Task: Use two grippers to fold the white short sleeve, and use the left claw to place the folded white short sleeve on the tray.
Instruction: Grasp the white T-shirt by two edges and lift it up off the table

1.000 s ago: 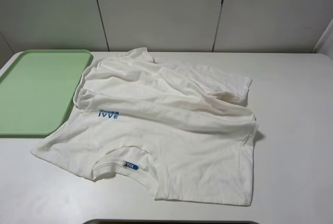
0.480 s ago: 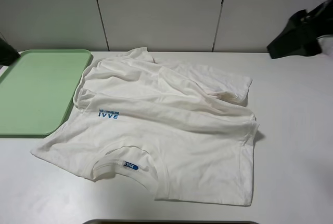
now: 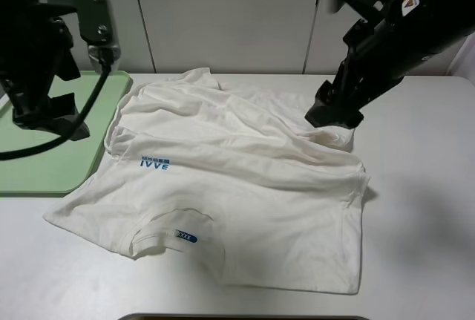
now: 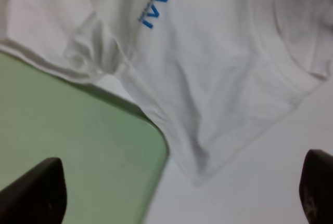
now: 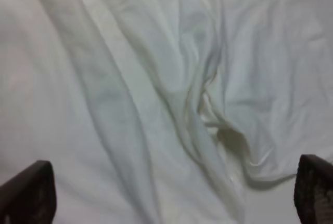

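Partly hidden — tray [image 3: 63, 165] behind left arm [image 3: 33, 53]

White T-shirt [image 3: 237, 186] spread front-up on tabletop [image 3: 415, 223], wrinkled, unfolded. Collar toward near edge, blue neck label [image 3: 185, 237] showing; blue "IVVE" print [image 3: 154, 164] on chest. Far-right part bunched into folds. One sleeve edge lies beside the rim of the tray [image 3: 44, 149]. Tray is pale green, rounded corners, low rim, flat on tabletop beside shirt. Left hand [image 3: 50, 119] above tray, spread wide, holding nothing. Right hand [image 3: 334, 116] over bunched folds, spread wide, holding nothing.
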